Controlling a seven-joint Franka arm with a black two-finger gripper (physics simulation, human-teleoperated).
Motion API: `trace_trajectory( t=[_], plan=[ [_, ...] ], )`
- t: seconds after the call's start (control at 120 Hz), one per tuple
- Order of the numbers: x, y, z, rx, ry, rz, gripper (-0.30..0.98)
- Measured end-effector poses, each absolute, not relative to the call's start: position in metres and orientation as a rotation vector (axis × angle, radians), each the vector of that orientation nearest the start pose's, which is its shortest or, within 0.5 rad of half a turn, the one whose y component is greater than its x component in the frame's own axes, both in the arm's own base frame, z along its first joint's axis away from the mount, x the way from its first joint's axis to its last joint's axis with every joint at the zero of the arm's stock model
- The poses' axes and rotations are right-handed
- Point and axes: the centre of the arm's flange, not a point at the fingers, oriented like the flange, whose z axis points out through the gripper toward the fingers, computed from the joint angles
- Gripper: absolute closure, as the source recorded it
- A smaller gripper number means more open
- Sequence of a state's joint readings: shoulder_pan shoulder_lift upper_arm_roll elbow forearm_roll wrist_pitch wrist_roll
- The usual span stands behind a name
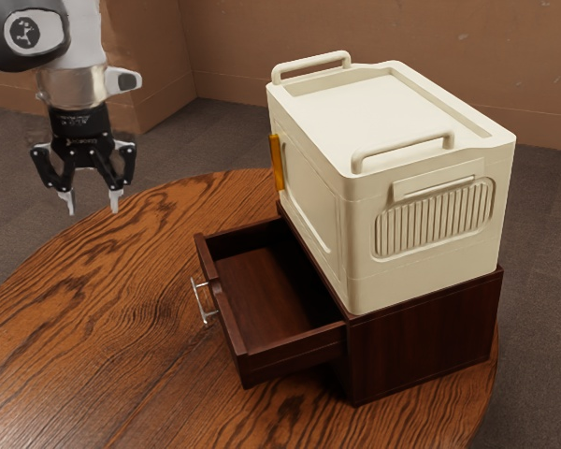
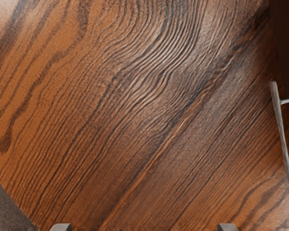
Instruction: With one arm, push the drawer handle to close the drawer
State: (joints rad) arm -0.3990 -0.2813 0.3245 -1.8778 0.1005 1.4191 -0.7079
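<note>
My gripper [image 1: 93, 208] hangs in the exterior view's upper left, open and pointing down with nothing between its fingers, higher than the handle and apart from it. The dark brown drawer [image 1: 279, 354] is pulled well out of its wooden cabinet [image 1: 421, 337], its inside visible. On the drawer's front is a silver bar handle [image 1: 202, 302]. In the wrist view, the handle [image 2: 282, 139] lies beside the dark drawer front [image 2: 286, 53], and the gripper's [image 2: 144, 228] two fingertips stand wide apart over the table.
A cream box [image 1: 393, 187] with two raised handles sits on top of the cabinet. An orange-yellow strip [image 1: 277, 163] shows on its side. Everything stands on a round wood-grain table [image 1: 103, 346], whose curved edge shows under the hand.
</note>
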Motion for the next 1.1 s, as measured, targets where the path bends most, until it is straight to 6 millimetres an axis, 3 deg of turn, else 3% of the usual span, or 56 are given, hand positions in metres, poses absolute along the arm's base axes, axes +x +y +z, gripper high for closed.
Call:
trace_trajectory(
  t=[0.05, 0.092, 0.158, 0.342, 0.5, 0.658, 1.1],
  plan=[
    [0.446, -0.011, 0.531, -2.884, -0.845, 0.334, 0.47],
    [0.445, -0.024, 0.499, -2.899, -0.764, 0.311, 0.54],
    [0.445, -0.036, 0.467, -2.928, -0.659, 0.230, 0.62],
    [0.442, -0.045, 0.410, -2.959, -0.253, -0.036, 0.73],
    [0.446, -0.054, 0.400, -2.925, 0.113, -0.255, 0.76],
    [0.441, -0.065, 0.391, -2.894, 0.371, -0.346, 0.78],
    [0.454, -0.081, 0.374, -2.797, 0.760, -0.409, 0.78]
  ],
)
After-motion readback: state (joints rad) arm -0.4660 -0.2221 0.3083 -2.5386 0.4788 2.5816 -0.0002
